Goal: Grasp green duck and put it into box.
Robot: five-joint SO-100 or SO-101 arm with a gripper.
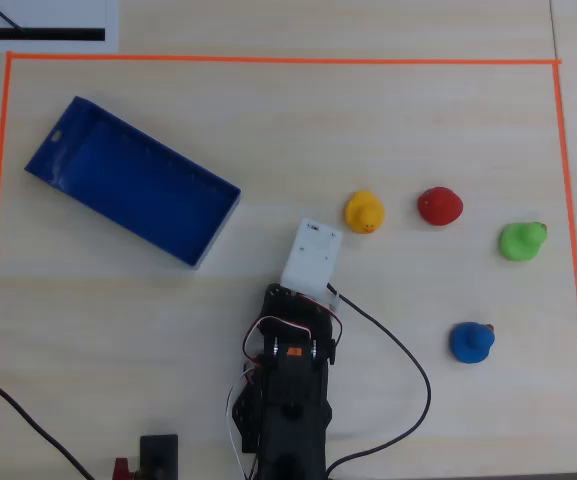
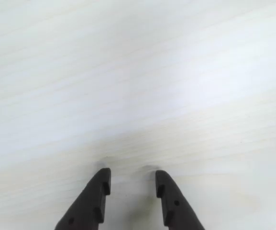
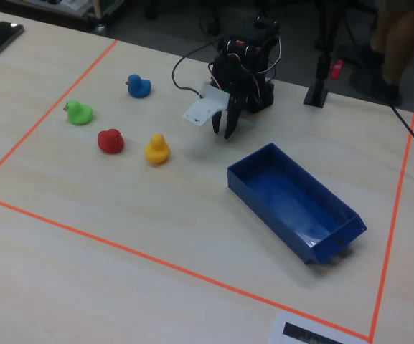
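Four toy ducks lie on the table, and the arm has not yet gone toward any of them. Nearest the wrist camera, the gripper [image 2: 131, 184] points down at bare pale wood, its two dark fingers [image 2: 95, 196] parted with a gap between them and nothing held; this released stance suits an arm parked before its reach. In the overhead view the gripper is hidden under the white block [image 1: 311, 256] on the arm [image 1: 290, 385], which sits folded at the bottom centre, so that neither the ducks nor the box is crowded.

The box [image 1: 133, 182] (a shallow blue tray, empty) lies up and to the left of the arm in the overhead view, set at a slant and well apart from the ducks, leaving a clear drop zone. The ducks spread to the right: the yellow duck [image 1: 364, 212] nearest the arm, the red duck [image 1: 439, 206] beyond it, the blue duck [image 1: 471, 342] lower right. The green duck [image 1: 521, 240] stands farthest right, near the orange tape line [image 1: 571, 240], apart from its neighbours, so a grasp should not disturb them. Judged from this layout, the next move calls for a long swing right, past the yellow and red ducks, with the jaws kept parted.
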